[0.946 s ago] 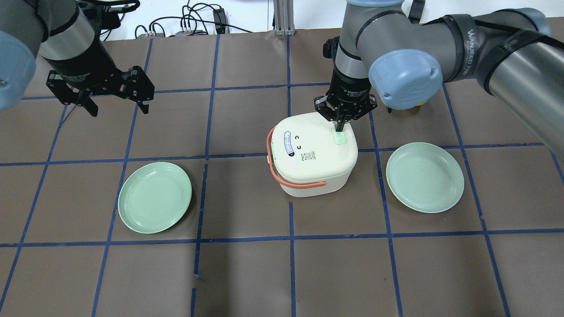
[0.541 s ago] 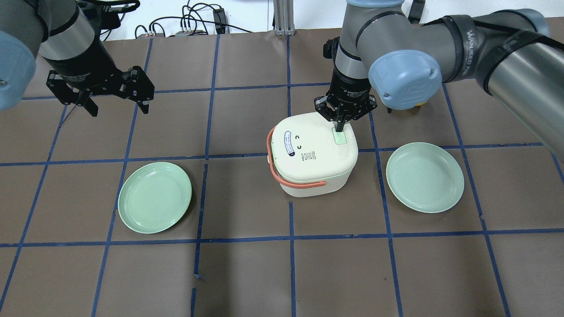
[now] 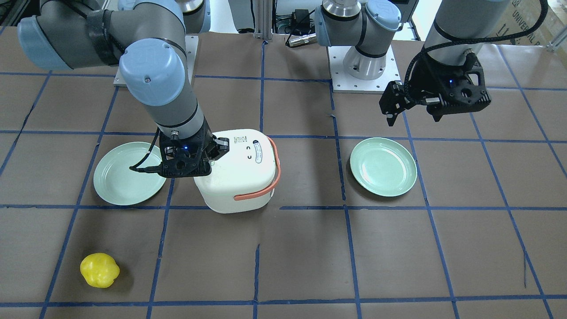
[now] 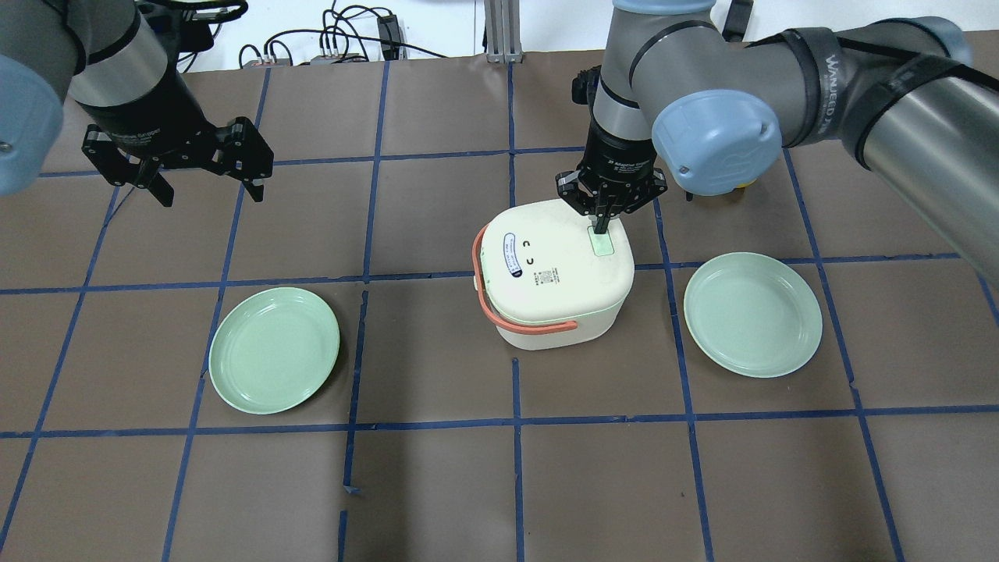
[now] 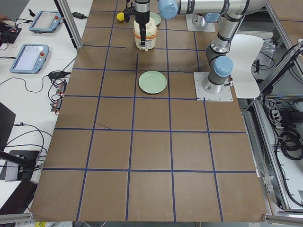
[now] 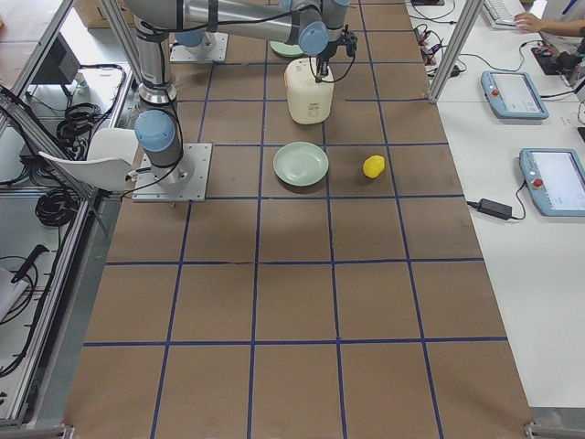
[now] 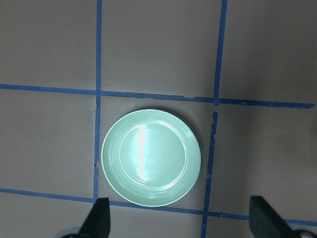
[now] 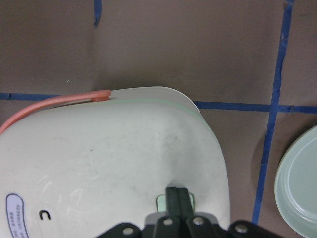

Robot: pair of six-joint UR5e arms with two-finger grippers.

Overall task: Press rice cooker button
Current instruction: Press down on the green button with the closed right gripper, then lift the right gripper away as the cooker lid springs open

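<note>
A cream rice cooker (image 4: 554, 269) with an orange handle (image 4: 485, 300) stands mid-table. Its pale green button (image 4: 602, 245) sits on the lid's far right part. My right gripper (image 4: 599, 226) is shut, fingers together and pointing straight down, with the tips at the button's far edge. The right wrist view shows the closed fingertips (image 8: 179, 198) over the green button (image 8: 161, 202) on the lid (image 8: 114, 158). In the front-facing view the right gripper (image 3: 208, 157) hides the button. My left gripper (image 4: 207, 191) is open and empty, hovering high at the far left.
Two green plates lie on the table, one at the left (image 4: 274, 349) and one to the right of the cooker (image 4: 752, 314). The left wrist view looks down on the left plate (image 7: 151, 157). A yellow pepper (image 3: 99, 270) lies on the table beyond the right arm.
</note>
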